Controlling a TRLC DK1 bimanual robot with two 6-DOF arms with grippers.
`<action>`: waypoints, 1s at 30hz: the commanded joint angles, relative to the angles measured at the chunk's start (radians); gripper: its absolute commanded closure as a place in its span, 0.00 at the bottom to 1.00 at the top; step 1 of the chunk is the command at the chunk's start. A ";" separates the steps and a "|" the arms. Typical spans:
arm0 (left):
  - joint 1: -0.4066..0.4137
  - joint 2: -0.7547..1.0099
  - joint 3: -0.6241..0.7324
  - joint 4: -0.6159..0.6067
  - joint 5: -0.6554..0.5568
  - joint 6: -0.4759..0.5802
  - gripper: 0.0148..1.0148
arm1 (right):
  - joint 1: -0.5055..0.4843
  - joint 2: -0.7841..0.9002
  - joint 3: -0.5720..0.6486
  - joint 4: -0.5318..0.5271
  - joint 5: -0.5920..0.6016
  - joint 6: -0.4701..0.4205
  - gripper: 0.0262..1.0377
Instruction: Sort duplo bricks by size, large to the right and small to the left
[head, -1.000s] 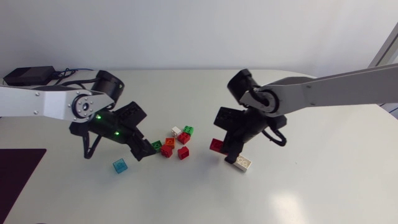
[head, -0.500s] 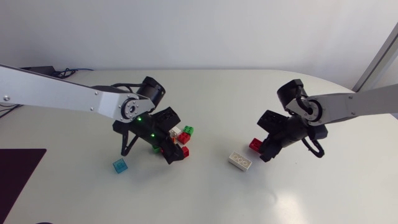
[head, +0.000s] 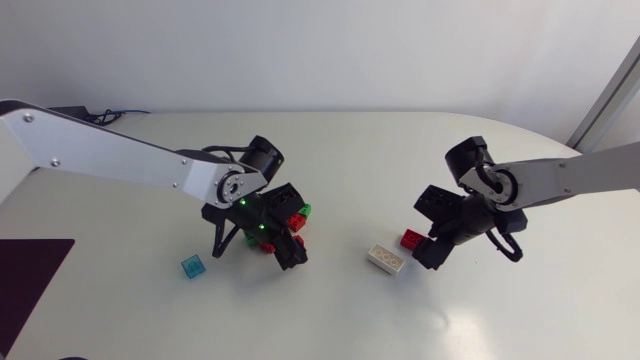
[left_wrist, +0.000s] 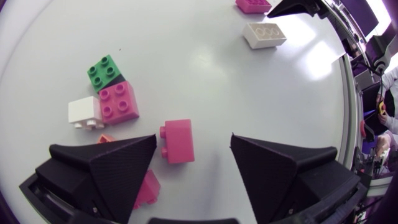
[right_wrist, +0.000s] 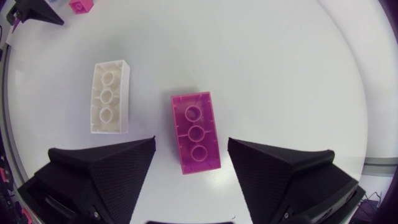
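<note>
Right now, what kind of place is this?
Probably a robot lab: my left arm and right arm hang over a plain white table holding toy bricks.

Our white table (head: 330, 320) carries loose bricks. Between the fingers of our left gripper (left_wrist: 194, 149) a small red brick (left_wrist: 177, 141) lies on its side, touching neither finger. Ahead of one finger a square red brick (left_wrist: 118, 101), a green brick (left_wrist: 104, 70) and a small white brick (left_wrist: 85, 112) sit bunched together. Between the fingers of our right gripper (right_wrist: 190, 146) a long red brick (right_wrist: 196, 131) lies hollow side up. A long white brick (right_wrist: 110, 96), also hollow side up, lies ahead of one finger, near the red one. A teal brick (head: 193, 266) sits apart from the left fingers.
</note>
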 joint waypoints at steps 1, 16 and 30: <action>-0.007 0.043 0.021 0.016 -0.010 -0.022 0.58 | 0.018 -0.040 -0.026 -0.005 0.002 0.013 0.11; 0.044 -0.145 -0.208 0.045 -0.052 0.055 0.77 | 0.196 0.012 0.183 -0.034 0.005 0.082 0.11; 0.237 -0.349 -0.378 -0.004 -0.020 0.170 0.78 | 0.348 0.285 0.464 -0.063 0.025 0.156 0.11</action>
